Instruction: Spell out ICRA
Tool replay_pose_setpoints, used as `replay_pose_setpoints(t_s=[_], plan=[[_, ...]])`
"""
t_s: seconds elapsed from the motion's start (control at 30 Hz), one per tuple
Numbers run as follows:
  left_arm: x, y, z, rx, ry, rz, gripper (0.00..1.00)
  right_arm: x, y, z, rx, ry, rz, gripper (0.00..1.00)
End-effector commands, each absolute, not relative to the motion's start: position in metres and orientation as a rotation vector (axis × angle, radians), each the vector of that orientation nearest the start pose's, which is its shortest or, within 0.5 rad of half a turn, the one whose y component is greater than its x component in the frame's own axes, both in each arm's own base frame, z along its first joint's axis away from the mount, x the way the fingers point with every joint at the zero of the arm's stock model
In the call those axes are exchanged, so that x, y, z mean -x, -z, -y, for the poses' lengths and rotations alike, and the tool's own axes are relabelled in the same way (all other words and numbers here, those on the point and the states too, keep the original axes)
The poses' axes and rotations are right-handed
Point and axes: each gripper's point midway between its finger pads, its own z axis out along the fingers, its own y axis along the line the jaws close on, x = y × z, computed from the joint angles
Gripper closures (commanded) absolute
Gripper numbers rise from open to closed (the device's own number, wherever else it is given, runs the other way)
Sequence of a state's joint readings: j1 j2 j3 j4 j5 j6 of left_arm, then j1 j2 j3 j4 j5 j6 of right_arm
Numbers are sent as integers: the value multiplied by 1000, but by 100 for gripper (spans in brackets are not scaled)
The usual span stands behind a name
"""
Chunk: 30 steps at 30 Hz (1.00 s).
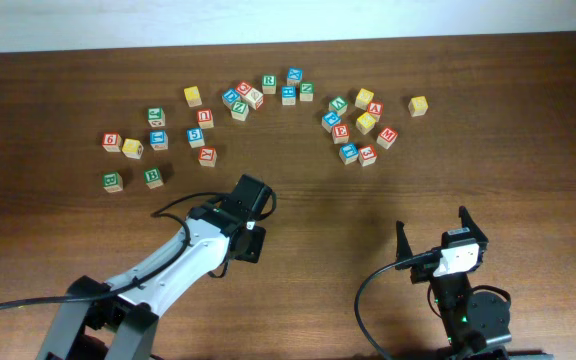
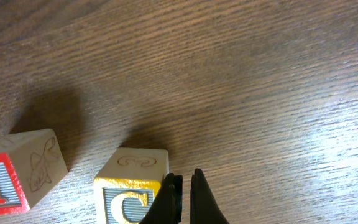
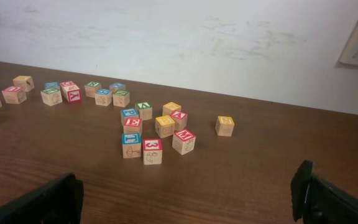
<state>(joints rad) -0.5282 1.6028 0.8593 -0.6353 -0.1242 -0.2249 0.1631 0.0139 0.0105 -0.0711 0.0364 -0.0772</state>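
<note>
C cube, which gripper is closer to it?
Left. The left gripper is shut right beside the C cube, touching or nearly touching its right edge in the wrist view. The right gripper stands open far across the table.

Open lane: bare table runs wide below the scattered cubes, free passage between both arms.
Left gripper: tips pinched together, just beside the right edge of the C cube; open wood to its right and ahead.
I cube: left of C, only a narrow gap between them.
Right gripper: jaws wide, clear board ahead up to the right cluster.
Right cluster: tightly packed, little finger room.
Lone yellow cube: stands apart, room all round.
Left group: looser, gaps between cubes.
</note>
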Motion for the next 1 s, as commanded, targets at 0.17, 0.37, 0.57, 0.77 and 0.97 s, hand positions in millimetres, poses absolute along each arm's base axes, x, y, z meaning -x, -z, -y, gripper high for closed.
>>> replay_pose_setpoints(t_s=[0.17,0.37,0.57,0.77,0.97], plan=[[-264,-13,128,-340,-82,-2909,100,-244,-155,-32,154,-38,-1644,2],[-262,-12,119,-311,-142,-2914,100,-244,-155,-32,154,-38,-1644,2],[-271,-15,111,-260,-216,-2869,100,-244,-155,-32,154,-38,-1644,2],[-271,-15,115,-262,-189,-2875,98,-244,-155,-32,154,-38,-1644,2],[-255,-11,123,-284,-100,-2950,100,-244,-155,-32,154,-38,-1644,1]])
